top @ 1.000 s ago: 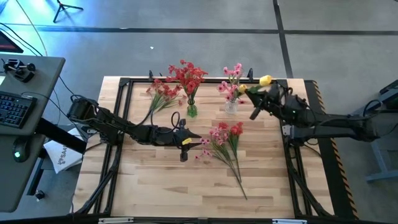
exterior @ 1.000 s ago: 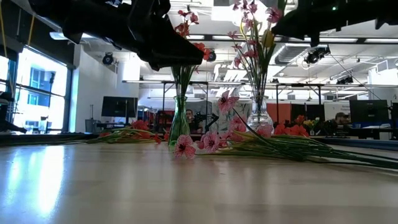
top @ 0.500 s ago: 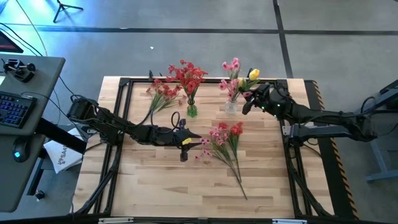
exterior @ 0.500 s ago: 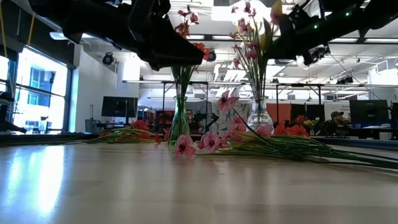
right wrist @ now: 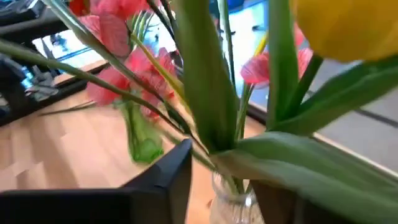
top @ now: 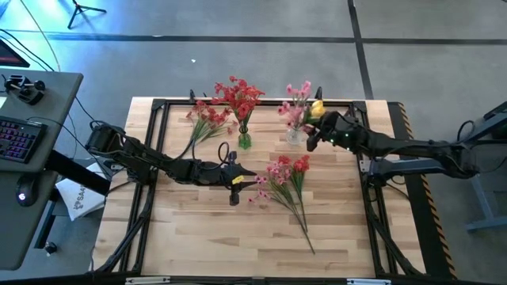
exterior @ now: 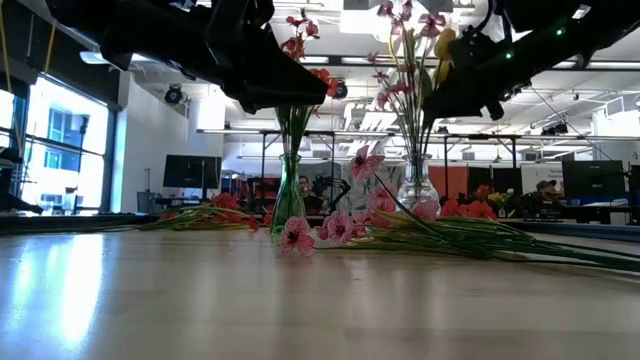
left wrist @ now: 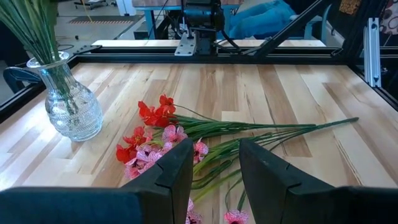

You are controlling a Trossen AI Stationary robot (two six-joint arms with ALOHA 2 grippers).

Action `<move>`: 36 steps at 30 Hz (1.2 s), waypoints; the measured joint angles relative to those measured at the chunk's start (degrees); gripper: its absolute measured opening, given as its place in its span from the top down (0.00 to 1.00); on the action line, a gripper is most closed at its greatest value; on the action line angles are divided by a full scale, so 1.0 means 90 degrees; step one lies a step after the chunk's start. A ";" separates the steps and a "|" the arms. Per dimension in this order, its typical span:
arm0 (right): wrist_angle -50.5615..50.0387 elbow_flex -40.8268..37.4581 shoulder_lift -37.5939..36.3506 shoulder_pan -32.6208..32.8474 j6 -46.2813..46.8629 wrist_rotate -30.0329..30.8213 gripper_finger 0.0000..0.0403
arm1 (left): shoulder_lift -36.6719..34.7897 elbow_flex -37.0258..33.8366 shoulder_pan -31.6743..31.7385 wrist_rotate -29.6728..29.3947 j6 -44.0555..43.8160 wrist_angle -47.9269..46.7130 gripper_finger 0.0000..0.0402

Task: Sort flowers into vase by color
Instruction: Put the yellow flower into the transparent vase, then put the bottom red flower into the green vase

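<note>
A yellow flower with broad green leaves is in my right gripper, which is opening around it next to the clear vase of pink flowers near the far edge. A green vase to its left holds red flowers. A loose bunch of pink and red flowers lies flat mid-table. My left gripper hovers open just left of that bunch, the blooms ahead of its fingers. The low view shows the yellow bloom beside the pink sprays above the clear vase. My right gripper is letting go of the yellow flower's green stem and leaves between its two fingers, below the bloom. The flower is set in the clear vase and stands roughly upright, bloom above the fingers. Its lower stem is hidden behind the fingers near the clear vase's mouth.
Another bunch of red and pink flowers lies near the far left corner. A black frame runs around the tabletop. Bare wood fills the near half of the table. A desk with a keyboard stands off the left side.
My right gripper has carried the yellow flower toward the table's left, up to the clear vase, with the bloom now close against the pink sprays. The left arm and the flowers on the table have kept still.
</note>
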 joint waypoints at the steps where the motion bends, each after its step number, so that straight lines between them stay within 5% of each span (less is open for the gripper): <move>1: -0.0297 0.0053 -0.0077 0.0000 0.0009 -0.0102 0.59 | 0.0000 0.0000 -0.0002 0.0000 -0.0008 0.0000 0.70; 6: -0.2267 0.0809 -0.0358 0.0000 0.0157 -0.0325 0.46 | 0.0000 0.0000 -0.0002 0.0027 -0.0007 -0.0001 0.70; 12: -0.4876 0.1795 -0.0396 0.0120 0.0632 -0.0567 0.43 | -0.0017 0.0002 -0.0005 0.0025 -0.0003 -0.0280 0.70; 19: -0.6478 0.1492 -0.0276 0.1572 0.3139 -0.0555 0.44 | -0.0767 0.0007 -0.0395 -0.0046 -0.0240 -0.2350 0.70; 28: -0.5103 0.0923 0.0701 0.4405 0.6054 -0.0358 0.54 | -0.1525 0.0005 -0.1011 -0.1340 -0.1643 -0.4247 0.70; 36: -0.3644 0.1194 0.3089 0.5295 0.7200 -0.0018 0.64 | -0.1396 0.0002 -0.1093 -0.1496 -0.1706 -0.4156 0.70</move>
